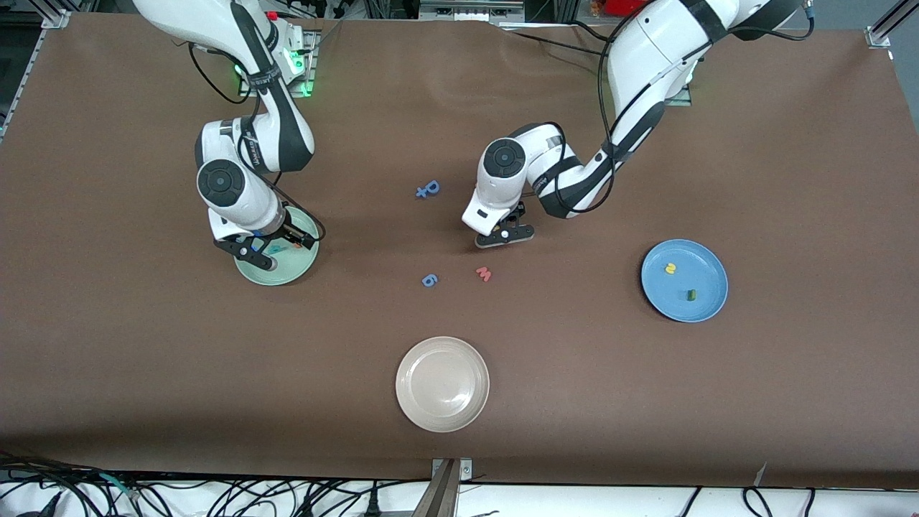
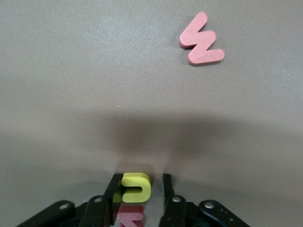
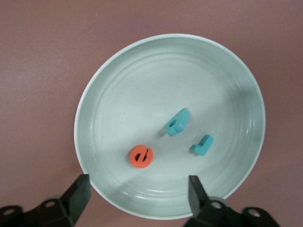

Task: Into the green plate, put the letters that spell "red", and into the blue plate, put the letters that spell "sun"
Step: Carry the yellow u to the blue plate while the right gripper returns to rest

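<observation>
My left end effector is down at the worktop with its fingers closing on the yellow "u", flanking its flat sides; a dark red letter lies just under it. The foam looks light, soft and easily squashed, so a gentle pinch across the flat faces should do. My right end effector hangs spread wide over the green plate, where the orange "e", teal "d" and teal "r" lie. The blue plate holds two letters.

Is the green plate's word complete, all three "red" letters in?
Yes. The right wrist view shows the orange e, teal d and teal r lying inside the green plate.
</observation>
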Tool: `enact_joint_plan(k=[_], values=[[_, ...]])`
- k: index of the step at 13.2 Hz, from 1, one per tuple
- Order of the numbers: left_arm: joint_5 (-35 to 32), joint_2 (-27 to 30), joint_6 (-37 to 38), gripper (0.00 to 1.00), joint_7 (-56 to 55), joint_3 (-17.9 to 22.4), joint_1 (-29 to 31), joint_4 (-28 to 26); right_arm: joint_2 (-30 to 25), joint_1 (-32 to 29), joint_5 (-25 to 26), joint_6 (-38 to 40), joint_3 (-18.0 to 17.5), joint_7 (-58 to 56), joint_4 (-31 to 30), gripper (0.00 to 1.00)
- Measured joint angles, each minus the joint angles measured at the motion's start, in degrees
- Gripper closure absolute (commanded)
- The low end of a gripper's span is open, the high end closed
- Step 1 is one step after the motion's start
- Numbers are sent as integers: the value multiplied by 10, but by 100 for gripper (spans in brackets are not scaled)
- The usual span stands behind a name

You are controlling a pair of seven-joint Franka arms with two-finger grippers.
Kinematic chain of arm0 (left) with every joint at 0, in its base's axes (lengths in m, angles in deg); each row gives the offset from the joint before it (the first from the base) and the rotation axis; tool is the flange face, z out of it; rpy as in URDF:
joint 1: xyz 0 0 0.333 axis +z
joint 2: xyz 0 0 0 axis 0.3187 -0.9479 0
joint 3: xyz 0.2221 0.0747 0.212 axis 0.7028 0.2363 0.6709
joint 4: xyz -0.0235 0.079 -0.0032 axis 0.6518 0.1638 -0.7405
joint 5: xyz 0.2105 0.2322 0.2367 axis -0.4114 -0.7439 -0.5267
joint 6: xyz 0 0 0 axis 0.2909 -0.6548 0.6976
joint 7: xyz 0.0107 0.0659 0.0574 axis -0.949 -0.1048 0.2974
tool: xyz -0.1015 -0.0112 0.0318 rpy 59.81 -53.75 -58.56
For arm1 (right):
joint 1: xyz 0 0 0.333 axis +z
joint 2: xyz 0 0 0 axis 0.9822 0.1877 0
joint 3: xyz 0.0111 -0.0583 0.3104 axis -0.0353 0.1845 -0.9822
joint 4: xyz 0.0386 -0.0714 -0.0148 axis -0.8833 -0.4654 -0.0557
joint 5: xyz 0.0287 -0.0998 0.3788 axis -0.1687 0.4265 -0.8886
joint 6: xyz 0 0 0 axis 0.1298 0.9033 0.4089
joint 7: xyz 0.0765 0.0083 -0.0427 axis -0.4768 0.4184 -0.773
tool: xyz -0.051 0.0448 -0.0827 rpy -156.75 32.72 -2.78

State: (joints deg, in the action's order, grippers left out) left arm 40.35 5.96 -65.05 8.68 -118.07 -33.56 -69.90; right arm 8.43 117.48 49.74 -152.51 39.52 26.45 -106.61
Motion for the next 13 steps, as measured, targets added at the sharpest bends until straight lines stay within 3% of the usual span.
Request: enact_joint_plan(k=[4, 6, 10, 12, 13], values=[[0, 1, 0, 83, 0, 0, 0, 0, -55, 0, 0, 71, 11, -52, 47, 0], [0, 1, 1, 85, 0, 0, 1, 0, -76, 0, 0, 179, 25, -66, 105, 0], [0, 9, 16, 88, 4, 5, 26, 13, -90, 0, 1, 464, 94, -204, 305, 0], [14, 16, 35, 88, 38, 7, 64, 36, -94, -4, 1, 519, 122, -277, 358, 0], [30, 19, 58, 87, 76, 7, 87, 54, -94, -19, 1, 526, 115, -296, 371, 0]])
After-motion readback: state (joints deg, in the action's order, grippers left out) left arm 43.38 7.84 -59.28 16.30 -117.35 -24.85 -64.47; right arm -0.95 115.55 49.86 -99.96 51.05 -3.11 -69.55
